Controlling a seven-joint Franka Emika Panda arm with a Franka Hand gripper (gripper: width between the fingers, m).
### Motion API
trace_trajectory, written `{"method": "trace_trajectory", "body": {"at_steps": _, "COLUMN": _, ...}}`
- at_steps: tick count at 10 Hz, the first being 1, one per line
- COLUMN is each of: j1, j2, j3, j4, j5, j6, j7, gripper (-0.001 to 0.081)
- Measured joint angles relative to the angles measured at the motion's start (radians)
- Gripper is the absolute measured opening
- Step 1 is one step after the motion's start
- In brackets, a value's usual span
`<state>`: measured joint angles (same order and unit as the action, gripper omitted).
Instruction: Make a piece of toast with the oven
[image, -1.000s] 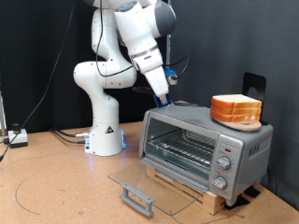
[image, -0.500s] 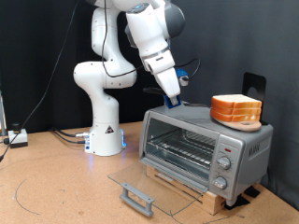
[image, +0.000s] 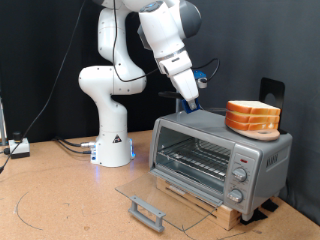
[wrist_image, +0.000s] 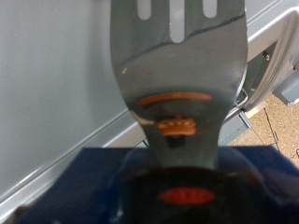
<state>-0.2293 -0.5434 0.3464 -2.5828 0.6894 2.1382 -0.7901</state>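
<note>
The silver oven (image: 262, 157) stands at the exterior view's right on a wooden board, its glass door (image: 150, 192) dropped open and its wire rack (image: 195, 157) bare. A thick stack of bread slices (image: 252, 117) lies on the oven's top. No single piece of toast shows. My gripper (image: 189, 99) hangs just above the oven's top, to the exterior view's left of the stack. It is shut on a black-handled metal spatula (wrist_image: 177, 56), whose slotted blade points out nearly level over the oven's silver top (wrist_image: 56, 84).
The door's grey bar handle (image: 147, 212) lies low on the table in front of the oven. Round knobs (image: 238, 177) sit on the oven's right panel. The robot's white base (image: 112, 140) stands at the exterior view's left. Cables lie on the table at the far left.
The gripper with the spatula has moved to the exterior view's right over the oven's top, closer to the bread stack. Oven, door and stack have not moved.
</note>
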Motion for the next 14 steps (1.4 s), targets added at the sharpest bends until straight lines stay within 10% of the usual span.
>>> {"method": "trace_trajectory", "body": {"at_steps": 14, "j1": 0.007, "j2": 0.092, "j3": 0.192, "j4": 0.045, "j5": 0.048, "j6": 0.130, "j7": 0.088, "gripper": 0.0410}}
